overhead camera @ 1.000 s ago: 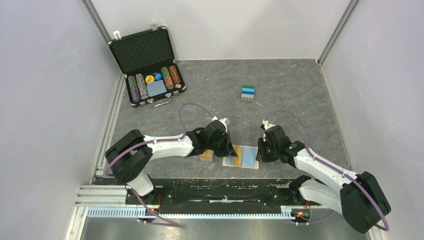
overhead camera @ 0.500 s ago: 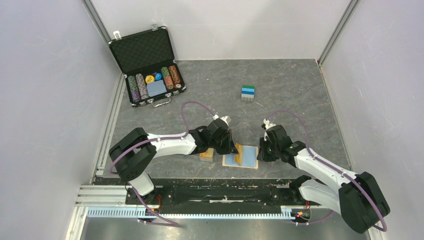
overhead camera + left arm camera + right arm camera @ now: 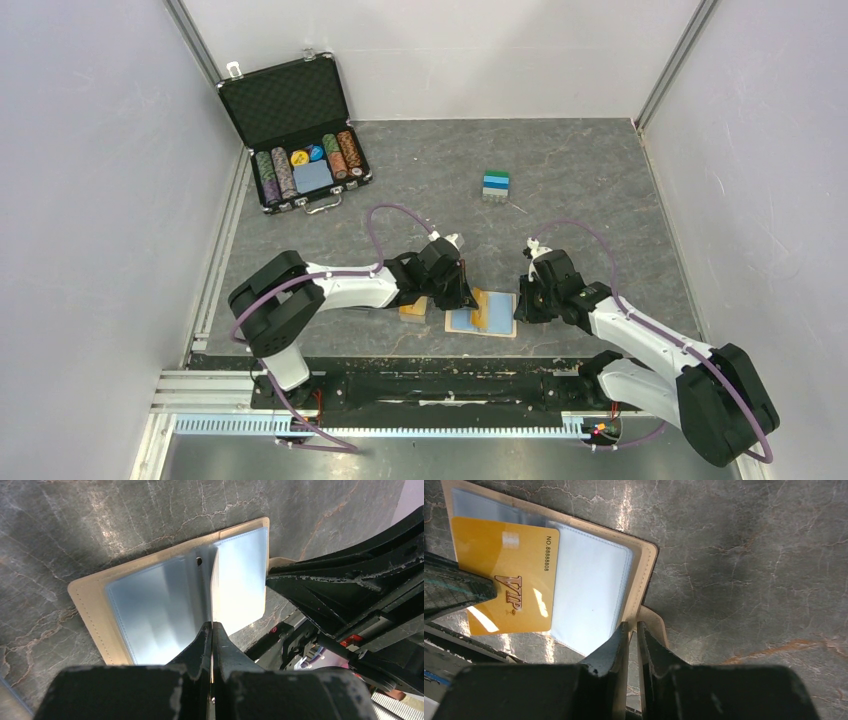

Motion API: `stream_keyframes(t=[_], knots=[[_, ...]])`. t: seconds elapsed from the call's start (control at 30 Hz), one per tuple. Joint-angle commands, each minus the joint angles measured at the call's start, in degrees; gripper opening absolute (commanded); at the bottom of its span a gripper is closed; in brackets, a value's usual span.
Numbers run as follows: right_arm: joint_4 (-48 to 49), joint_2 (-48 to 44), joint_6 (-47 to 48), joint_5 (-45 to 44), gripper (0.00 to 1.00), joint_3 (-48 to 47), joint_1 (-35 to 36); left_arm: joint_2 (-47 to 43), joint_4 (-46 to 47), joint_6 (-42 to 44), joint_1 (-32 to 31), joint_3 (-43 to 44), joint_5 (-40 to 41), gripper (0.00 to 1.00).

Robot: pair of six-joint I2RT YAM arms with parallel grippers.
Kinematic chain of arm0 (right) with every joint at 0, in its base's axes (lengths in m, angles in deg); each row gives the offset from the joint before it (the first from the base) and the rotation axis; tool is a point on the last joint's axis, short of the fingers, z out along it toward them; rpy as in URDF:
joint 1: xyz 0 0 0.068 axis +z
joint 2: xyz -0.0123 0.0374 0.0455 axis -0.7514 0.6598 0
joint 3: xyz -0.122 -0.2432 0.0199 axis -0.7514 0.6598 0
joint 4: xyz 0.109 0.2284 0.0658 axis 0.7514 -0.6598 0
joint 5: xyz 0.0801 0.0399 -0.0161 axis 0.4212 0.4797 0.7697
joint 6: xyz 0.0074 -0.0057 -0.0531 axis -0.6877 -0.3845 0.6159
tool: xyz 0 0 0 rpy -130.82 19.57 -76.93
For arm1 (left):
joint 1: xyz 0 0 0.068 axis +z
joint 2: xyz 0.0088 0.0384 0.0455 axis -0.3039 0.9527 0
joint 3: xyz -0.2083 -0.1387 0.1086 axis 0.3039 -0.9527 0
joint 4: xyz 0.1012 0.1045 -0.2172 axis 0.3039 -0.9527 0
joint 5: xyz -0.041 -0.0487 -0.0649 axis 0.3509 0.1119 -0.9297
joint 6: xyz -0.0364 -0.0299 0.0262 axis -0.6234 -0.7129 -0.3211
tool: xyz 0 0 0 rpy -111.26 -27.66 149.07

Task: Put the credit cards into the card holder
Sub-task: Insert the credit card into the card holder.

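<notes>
i see the card holder point(image 3: 500, 320) lying open and flat on the grey table point(image 3: 590, 180), close to the near edge and between my two arms, its clear plastic pockets facing up

the left gripper point(image 3: 212, 628) is clenched on a gold card point(image 3: 509, 580), pinching it by one long edge. from the left wrist camera the card shows edge-on as a thin pale line running from the fingertips toward the fold of the holder. from the right wrist camera i read "vip" and a number on its face. the card is raised on its long edge, tilted over the left half of the holder, with its far edge at the middle where the two pockets meet. i cannot tell whether that edge is inside a pocket or only resting against it

the right gripper point(image 3: 630, 628) is down at the right edge of the holder, beside the small tan tab. its jaws are almost together, with a narrow slit between them. i cannot tell whether they pinch the rim or merely sit against it

a small orange box point(image 3: 412, 312) sits just left of the holder, partly under the left arm. an open black case point(image 3: 290, 105) with rows of chips stands at the far left, and a small blue and green stack point(image 3: 496, 184) lies well apart toward the back
</notes>
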Motion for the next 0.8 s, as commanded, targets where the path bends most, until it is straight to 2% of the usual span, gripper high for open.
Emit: stream_keyframes(t=[0.0, 0.37, 0.77], knots=[[0.89, 0.5, 1.03, 0.23, 0.11, 1.18, -0.32, 1.3, 1.91, -2.53, 0.21, 0.89, -0.26, 0.02], [1.77, 0.49, 0.82, 1.56, 0.0, 1.89, -0.61, 1.54, 6.5, -6.59, -0.21, -1.88, -0.21, 0.02], [1.72, 0.33, 0.86, 1.64, 0.0, 2.06, -0.85, 1.63, 2.03, -5.02, -1.51, -1.53, 2.34, 0.02]])
